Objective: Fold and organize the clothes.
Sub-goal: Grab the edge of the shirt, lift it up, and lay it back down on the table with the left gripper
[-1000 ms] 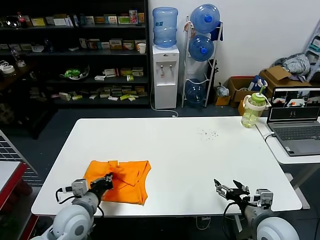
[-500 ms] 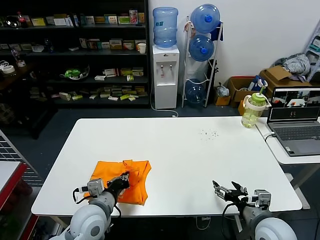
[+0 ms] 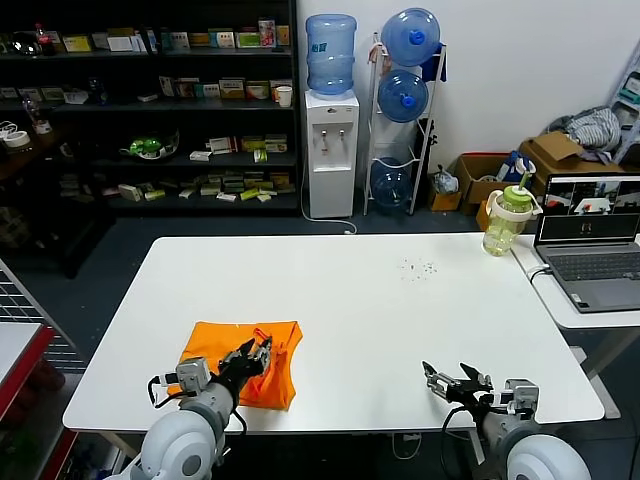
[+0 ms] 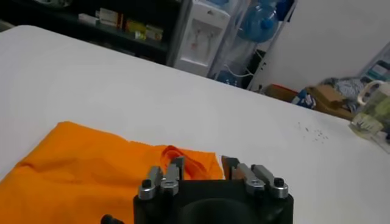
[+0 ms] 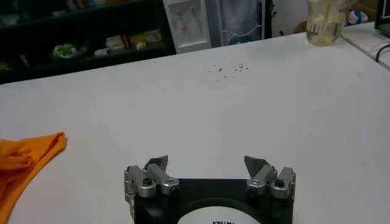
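The orange T-shirt (image 3: 212, 343) lies folded in a rough square near the front left of the white table (image 3: 380, 300), plain side up. Its right edge is bunched into a small ridge. My left gripper (image 3: 256, 353) hovers over that bunched edge, open, with nothing between its jaws. In the left wrist view the T-shirt (image 4: 91, 170) spreads beyond the left gripper (image 4: 204, 161), and the ridge of cloth sits by one finger. My right gripper (image 3: 451, 377) rests open at the front right, over bare table. The right wrist view shows the right gripper (image 5: 207, 162) empty and the T-shirt (image 5: 24, 159) far off.
A green-lidded bottle (image 3: 505, 220) stands at the table's back right corner. A laptop (image 3: 590, 238) sits on the side table beyond it. Small dark crumbs (image 3: 418, 267) speckle the tabletop. The front table edge runs just below both grippers.
My left gripper carried a fold of the shirt to the right, then opened and let the cloth go. The shirt is now narrower. The right arm barely moved.
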`<state>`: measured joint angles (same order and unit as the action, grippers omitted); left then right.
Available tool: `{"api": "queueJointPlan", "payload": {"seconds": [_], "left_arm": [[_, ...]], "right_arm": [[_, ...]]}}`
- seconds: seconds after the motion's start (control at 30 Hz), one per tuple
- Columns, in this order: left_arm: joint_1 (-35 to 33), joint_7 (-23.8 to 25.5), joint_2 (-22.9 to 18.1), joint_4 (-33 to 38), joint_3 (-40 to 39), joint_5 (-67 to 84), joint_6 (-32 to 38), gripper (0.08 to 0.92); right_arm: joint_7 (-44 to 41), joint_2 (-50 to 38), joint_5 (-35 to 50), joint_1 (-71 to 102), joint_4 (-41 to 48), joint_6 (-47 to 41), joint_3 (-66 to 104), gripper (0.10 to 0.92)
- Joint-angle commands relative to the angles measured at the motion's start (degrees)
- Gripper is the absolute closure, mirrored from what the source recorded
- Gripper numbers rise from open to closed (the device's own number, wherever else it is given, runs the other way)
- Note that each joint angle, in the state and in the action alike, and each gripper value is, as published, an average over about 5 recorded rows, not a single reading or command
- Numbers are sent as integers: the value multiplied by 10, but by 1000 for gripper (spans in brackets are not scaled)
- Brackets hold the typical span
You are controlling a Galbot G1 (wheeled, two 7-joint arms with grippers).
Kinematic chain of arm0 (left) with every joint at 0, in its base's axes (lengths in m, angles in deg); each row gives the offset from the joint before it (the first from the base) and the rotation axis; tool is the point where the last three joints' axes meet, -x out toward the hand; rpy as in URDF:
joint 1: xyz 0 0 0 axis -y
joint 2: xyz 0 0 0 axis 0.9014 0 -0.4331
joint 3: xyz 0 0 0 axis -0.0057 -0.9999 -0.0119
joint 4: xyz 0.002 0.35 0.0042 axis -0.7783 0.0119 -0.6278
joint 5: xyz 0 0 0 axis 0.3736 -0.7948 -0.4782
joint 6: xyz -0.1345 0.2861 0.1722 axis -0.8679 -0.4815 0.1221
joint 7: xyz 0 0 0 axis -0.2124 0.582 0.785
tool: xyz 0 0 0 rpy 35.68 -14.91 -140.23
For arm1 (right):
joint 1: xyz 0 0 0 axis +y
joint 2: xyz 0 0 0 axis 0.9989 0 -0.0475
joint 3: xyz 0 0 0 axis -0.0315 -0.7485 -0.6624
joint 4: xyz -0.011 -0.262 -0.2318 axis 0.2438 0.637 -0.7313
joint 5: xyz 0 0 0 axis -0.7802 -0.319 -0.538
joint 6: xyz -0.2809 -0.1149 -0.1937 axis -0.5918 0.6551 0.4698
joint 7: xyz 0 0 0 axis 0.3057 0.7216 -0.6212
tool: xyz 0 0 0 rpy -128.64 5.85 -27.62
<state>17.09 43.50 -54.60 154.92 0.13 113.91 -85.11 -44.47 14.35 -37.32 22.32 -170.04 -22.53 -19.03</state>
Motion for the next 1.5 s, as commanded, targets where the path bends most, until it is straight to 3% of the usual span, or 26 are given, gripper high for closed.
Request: {"api": "queueJointPlan", "payload": {"seconds": [0.03,0.17,0.27,0.4,0.53,0.87,1.5], "left_arm": [[-35,32,89,-8,62,3,0,442],[-49,103,171,-57,96,33,5,321],[-40,184,217,-109,93,43,21,239],[-20,282,238,-177,78,37,33,183],[-4,332,235,-218,68,32,26,178],[27,363,219,-260,54,34,1,177],[51,355,202,-264,38,38,-12,179]], "right_arm": [[-4,-2,1,0,0,2,1,203],[-8,0,1,-2,2,4,-1,203],[-9,5,-1,-3,5,6,-4,203],[-11,8,-2,-1,5,7,-5,203],[-12,7,-2,4,5,7,1,203],[-11,6,-1,6,7,6,3,203],[-9,6,-1,0,14,5,-3,203]]}}
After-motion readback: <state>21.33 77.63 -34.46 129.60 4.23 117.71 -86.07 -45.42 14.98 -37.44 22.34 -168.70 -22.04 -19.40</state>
